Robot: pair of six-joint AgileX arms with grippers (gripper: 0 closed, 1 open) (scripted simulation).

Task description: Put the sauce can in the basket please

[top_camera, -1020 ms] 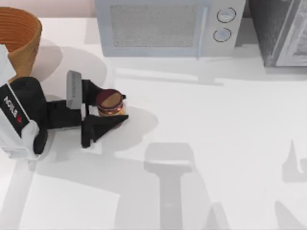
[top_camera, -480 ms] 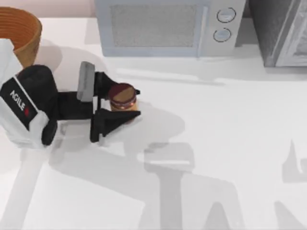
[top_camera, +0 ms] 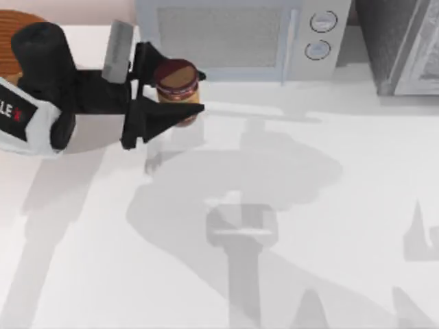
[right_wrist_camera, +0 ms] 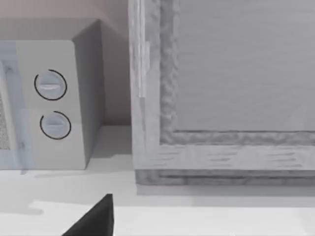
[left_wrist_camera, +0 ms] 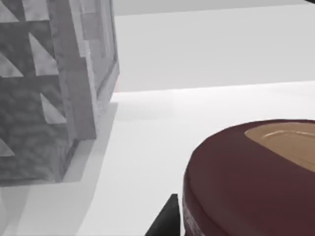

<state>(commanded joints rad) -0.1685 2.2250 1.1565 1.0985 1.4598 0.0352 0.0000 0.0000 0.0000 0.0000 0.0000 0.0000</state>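
The sauce can (top_camera: pixel 177 81), dark brown on top with an orange-red label, hangs upright above the table in front of the microwave's left end. My left gripper (top_camera: pixel 195 91) is shut on it, one black finger on each side. In the left wrist view the can's dark red top (left_wrist_camera: pixel 246 182) looms close, beside a black fingertip (left_wrist_camera: pixel 165 221). At the far left back corner stands the tan-orange basket (top_camera: pixel 8 48), mostly hidden under my left arm. My right gripper (right_wrist_camera: pixel 96 220) is parked facing the microwave and cabinet.
A grey microwave (top_camera: pixel 236 38) with two round knobs (top_camera: pixel 322 22) stands along the back edge. To its right, in the back right corner, is a grey cabinet (top_camera: pixel 405 44). Arm shadows lie on the open white tabletop (top_camera: pixel 309 205).
My left gripper has lifted the sauce can off the table and carried it toward the back. The arm now covers most of the basket.
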